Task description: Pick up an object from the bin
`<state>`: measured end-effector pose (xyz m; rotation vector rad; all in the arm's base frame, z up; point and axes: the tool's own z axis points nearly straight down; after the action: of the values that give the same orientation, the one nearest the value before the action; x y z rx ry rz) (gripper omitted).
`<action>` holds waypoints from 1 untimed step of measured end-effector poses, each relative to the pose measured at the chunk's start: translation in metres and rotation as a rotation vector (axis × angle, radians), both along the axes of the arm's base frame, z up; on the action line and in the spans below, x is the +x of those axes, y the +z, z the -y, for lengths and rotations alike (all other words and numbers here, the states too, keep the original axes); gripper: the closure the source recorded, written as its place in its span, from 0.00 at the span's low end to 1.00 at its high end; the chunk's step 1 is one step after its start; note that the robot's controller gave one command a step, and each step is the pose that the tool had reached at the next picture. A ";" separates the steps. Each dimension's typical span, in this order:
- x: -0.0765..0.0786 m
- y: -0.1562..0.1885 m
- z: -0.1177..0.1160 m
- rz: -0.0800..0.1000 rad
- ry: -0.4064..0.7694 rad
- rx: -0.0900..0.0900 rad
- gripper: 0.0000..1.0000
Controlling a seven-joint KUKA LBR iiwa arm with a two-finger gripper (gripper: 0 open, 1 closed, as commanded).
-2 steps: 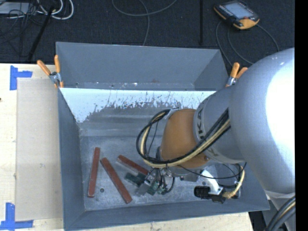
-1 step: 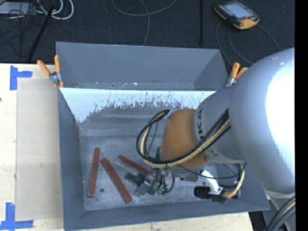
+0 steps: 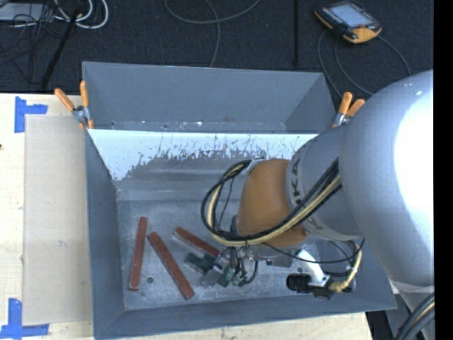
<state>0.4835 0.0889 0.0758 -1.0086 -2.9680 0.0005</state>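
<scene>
Presently the gripper (image 3: 225, 270) sits low over the floor of the bin (image 3: 106, 190), near the front wall. Jaw state: cannot tell. The tip is a dark tangle of metal and wiring below the orange wrist cover (image 3: 265, 198), and neither a gap nor a clamp reads clearly. Nothing is seen between the jaws, so no hold is recorded.

Nearest thing: a reddish-brown flat stick (image 3: 197, 242), just beside the gripper on its upper left. It lies diagonally, its lower end running toward the tip; contact cannot be confirmed. It is judged the likely target, since the tip is low and right next to it.

A dark small shape (image 3: 199, 263) lies directly left of the gripper. It is either part of the tool or a loose thing; cannot tell which.

Further left of the gripper is a longer stick (image 3: 170, 265), diagonal, apart from the first. Furthest left is a third stick (image 3: 138, 253), nearly upright in the view and well apart from the gripper.

All three sticks lie flat, so a grasp probably needs the tip at floor level, which would account for the low wrist. Cables (image 3: 211, 205) loop above the gripper, presumably slack for wrist rotation.
</scene>
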 end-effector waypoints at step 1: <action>-0.002 0.020 0.000 -0.003 0.002 -0.002 1.00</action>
<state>0.4820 0.0885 0.0961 -1.0056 -2.9670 0.0049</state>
